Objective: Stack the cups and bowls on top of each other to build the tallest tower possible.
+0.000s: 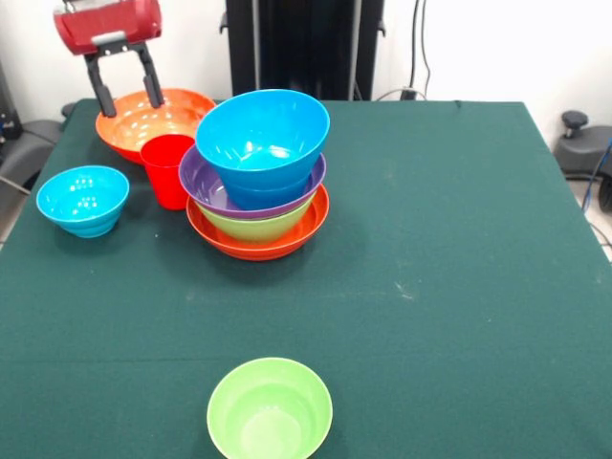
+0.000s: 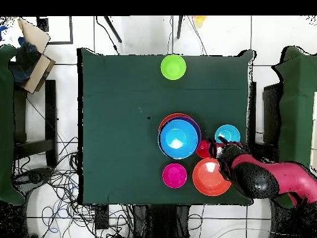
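End effector spread wide, empty, above gap between small red plastic tumbler and small blue bowl; wide glossy orange plastic bowl just beside, farther from camera.

The arm, red and black, reaches in over one corner of the worktop. Its red wrist housing sits high above that corner, tilted slightly. Below it hangs the end effector, two black fingers pointing downward and spread apart with a clear gap between them, nothing held. The fingertips hang well inside the worktop's far edge.
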`<action>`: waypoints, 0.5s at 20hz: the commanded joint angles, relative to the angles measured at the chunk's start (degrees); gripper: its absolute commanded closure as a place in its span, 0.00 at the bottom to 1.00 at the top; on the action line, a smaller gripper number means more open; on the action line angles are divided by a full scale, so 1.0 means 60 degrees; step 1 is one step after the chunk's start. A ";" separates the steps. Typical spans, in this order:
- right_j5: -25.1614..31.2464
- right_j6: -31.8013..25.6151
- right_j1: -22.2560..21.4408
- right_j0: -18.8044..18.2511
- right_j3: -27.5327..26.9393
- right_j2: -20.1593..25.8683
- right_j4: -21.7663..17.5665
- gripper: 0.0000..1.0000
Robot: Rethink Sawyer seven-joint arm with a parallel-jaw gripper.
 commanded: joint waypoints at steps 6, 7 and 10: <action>-0.0423 -0.2485 0.2339 0.1123 -0.1196 -0.1009 -0.2639 0.00; -0.0458 -0.2398 0.2365 0.1165 -0.1233 -0.1026 -0.2719 0.00; -0.0562 -0.2111 0.2360 0.1277 -0.1257 -0.1069 -0.2927 0.00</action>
